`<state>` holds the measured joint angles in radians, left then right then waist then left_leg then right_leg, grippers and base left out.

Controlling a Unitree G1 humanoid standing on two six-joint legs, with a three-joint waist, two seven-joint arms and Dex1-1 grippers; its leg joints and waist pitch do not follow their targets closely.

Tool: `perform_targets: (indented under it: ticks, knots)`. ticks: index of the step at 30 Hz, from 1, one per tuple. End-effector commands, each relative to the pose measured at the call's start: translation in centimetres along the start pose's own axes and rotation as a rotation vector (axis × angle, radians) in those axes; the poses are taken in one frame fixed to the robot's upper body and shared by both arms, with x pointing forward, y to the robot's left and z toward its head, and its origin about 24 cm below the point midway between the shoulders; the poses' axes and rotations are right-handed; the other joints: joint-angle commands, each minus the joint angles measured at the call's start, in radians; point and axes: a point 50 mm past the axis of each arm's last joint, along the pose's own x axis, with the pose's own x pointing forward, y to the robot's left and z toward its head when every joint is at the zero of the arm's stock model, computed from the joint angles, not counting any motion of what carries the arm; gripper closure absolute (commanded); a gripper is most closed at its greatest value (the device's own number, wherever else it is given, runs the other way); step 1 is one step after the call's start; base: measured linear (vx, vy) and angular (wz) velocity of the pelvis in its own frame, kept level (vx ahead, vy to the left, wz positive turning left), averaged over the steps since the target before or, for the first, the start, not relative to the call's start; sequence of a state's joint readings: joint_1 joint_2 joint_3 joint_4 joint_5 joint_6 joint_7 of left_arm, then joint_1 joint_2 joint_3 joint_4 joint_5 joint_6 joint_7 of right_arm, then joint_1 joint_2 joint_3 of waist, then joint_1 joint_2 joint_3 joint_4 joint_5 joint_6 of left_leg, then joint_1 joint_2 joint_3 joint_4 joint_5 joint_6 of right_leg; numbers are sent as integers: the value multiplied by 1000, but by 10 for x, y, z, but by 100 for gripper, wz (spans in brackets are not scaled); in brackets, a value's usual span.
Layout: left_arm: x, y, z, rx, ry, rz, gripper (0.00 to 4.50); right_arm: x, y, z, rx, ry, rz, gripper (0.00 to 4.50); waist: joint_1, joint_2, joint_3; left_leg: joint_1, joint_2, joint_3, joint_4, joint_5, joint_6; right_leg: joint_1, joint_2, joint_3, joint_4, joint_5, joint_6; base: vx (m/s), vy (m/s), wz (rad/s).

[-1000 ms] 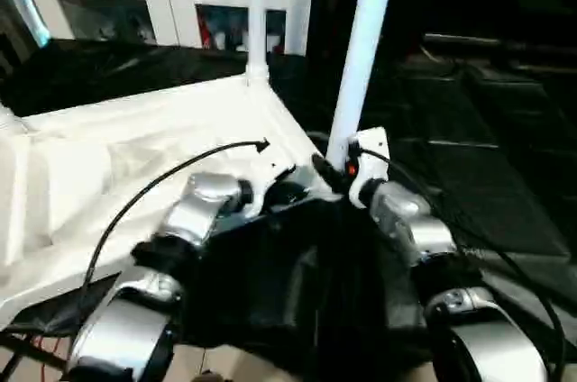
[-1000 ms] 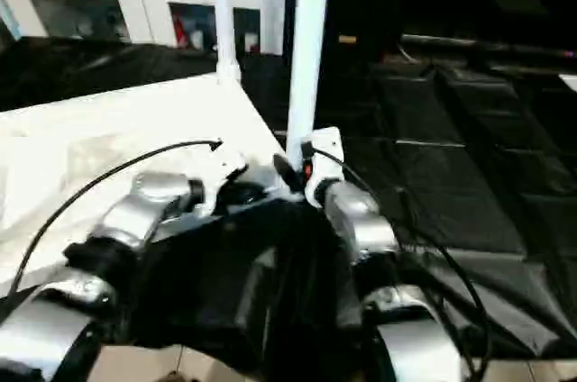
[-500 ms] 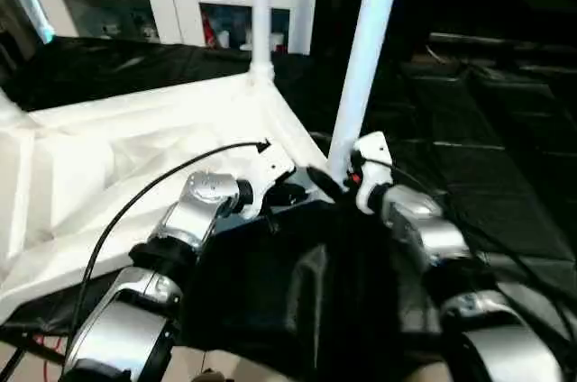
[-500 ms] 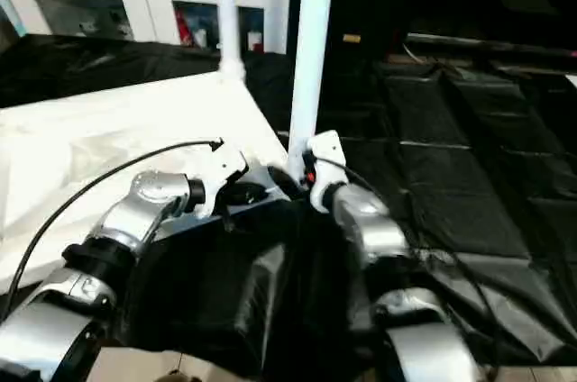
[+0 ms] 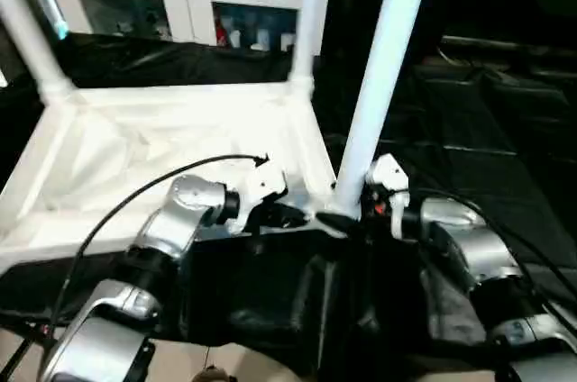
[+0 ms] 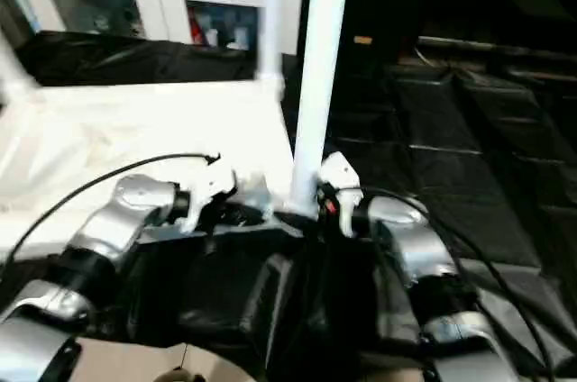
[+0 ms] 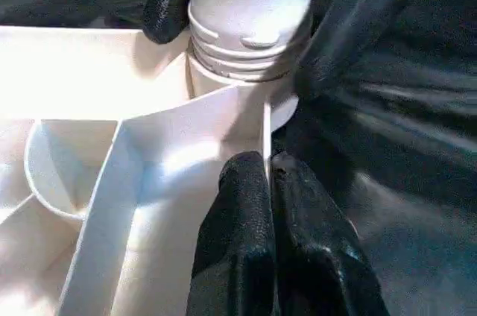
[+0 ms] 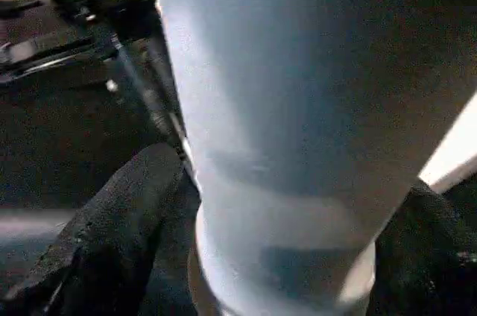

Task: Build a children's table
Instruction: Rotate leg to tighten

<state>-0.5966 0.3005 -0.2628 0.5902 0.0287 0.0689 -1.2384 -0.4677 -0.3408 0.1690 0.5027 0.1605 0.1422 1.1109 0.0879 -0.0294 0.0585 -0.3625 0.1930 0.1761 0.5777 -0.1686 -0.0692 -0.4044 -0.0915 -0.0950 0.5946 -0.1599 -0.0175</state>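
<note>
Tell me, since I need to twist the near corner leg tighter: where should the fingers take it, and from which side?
Grip the leg low on its smooth round shaft, just above the ribbed collar entering the corner socket. Come from the outer side over the black cloth, one finger on each side; the tabletop's upright ribs crowd the inner side.

Three upright legs, near (image 5: 383,76), far (image 5: 309,13) and far left (image 5: 27,31), fence the upturned tabletop (image 5: 135,143). Between them its ribbed middle lies open. Right, bare black sheeting (image 5: 487,130) leaves room.
</note>
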Motion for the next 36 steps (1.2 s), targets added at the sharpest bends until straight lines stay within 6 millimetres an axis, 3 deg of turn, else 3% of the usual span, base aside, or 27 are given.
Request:
perform_targets:
  ticks: [1,8,11,15,21,25,27,29,33,36]
  knots:
    - [6,-4,15,55,-69,-47,450,7,8,5,-19,-7,80,82,-2,-6,-69,8,43,-6,-65,-244,53,52,-63,54,-73,-315,-189,0,0,0]
    - [3,-5,13,57,-61,-48,450,7,10,6,-14,-12,90,121,-3,-5,-71,6,42,-5,-63,-223,53,51,-62,54,-70,-275,-199,0,0,0]
    - [4,-4,14,56,-68,-26,450,10,12,5,-7,-19,86,160,-2,-5,-70,6,42,-5,-63,-225,52,51,-62,53,-70,-284,-197,0,0,0]
    - [10,2,19,46,-88,43,450,20,10,1,35,-41,-19,179,-4,-7,-69,7,42,-7,-65,-237,43,50,-63,54,-74,-317,-183,0,0,0]
    - [25,13,29,25,-91,154,450,40,2,-7,123,-40,-237,183,-15,-6,-68,9,38,-10,-67,-264,17,48,-63,52,-80,-357,-169,0,0,0]
    - [35,21,37,-2,-89,243,450,56,-4,-8,213,-66,-410,183,-29,1,-69,11,36,-12,-66,-285,0,45,-64,52,-83,-378,-168,0,0,0]
    - [38,24,40,-8,-88,277,450,61,-7,-7,262,-73,-477,183,-32,-1,-69,9,37,-12,-66,-284,3,46,-63,53,-81,-350,-174,0,0,0]
    - [41,27,42,-22,-91,315,450,68,-9,-6,290,-72,-553,183,-35,4,-71,10,36,-11,-66,-271,1,45,-60,53,-75,-309,-187,0,0,0]
    - [43,30,45,-25,-101,346,450,76,-11,-5,223,-24,-636,183,-37,3,-73,7,34,-9,-63,-248,10,48,-62,54,-73,-274,-194,0,0,0]
    - [42,28,43,-9,-105,317,450,81,-8,2,244,-86,-570,113,-36,2,-72,6,33,-7,-63,-256,25,51,-62,53,-76,-283,-192,0,0,0]
